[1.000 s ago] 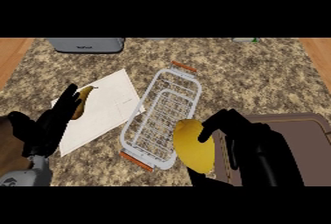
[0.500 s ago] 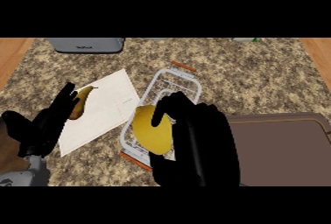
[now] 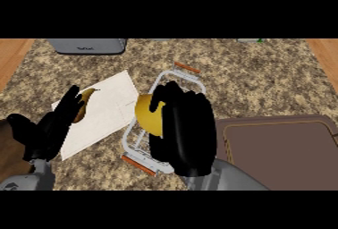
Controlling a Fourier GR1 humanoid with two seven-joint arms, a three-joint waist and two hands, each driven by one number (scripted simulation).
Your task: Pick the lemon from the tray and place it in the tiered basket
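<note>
Speckled counter | right hand curled round lemon over basket | left hand straight-fingered | appliance label illegible

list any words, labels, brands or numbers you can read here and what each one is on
On the grey appliance at the counter's far edge: a short pale marking, too blurred to read.
On the lemon, wire basket, brown tray and white sheet: no text visible.
</note>
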